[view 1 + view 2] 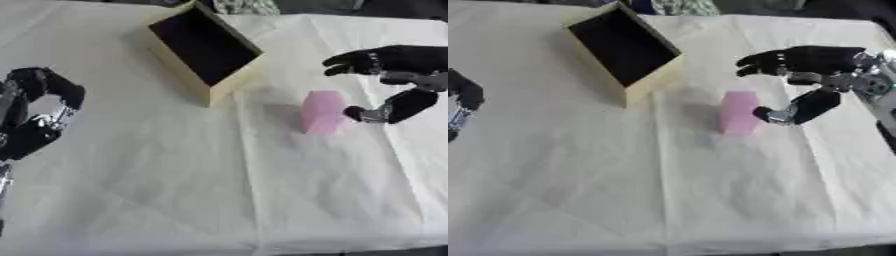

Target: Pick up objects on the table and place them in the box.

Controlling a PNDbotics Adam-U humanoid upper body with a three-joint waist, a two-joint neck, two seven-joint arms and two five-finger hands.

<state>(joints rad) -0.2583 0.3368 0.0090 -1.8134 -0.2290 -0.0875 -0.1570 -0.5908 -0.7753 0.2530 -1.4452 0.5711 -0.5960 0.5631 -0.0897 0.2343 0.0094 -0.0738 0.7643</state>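
In the left eye view, the right hand (394,80) comes in from the right edge with its fingers (350,62) held out and spread above, and its thumb (363,114) reaching forward below, so the hand stands as an open claw holding nothing. The pink block (323,111) stands upright on the white cloth (219,190) just to the hand's left, its long axis vertical; the thumb tip looks to be touching or just short of the block's near right side, and I cannot tell which. The fingers hang above and a little behind the block's top, apart from it. The box (206,50), yellow outside and dark inside, lies farther off to the hand's left and beyond the block, tilted with its open mouth turned up toward the camera. The left hand (39,117) rests at the left edge, well apart from the block, its fingers curled in on nothing that shows; the right hand is clearly the nearer one, so the grasp looks to be its job. In the right eye view, the same right hand shows more fully, with silver wrist parts at the right edge, and the gap between fingers and thumb opens leftward toward the block, which sits partly within it. Here the left hand is cut off at the left edge to a dark sliver, and the box's far corner runs close to the top edge. The block's far side and the box's floor are hidden or too dark to make out.
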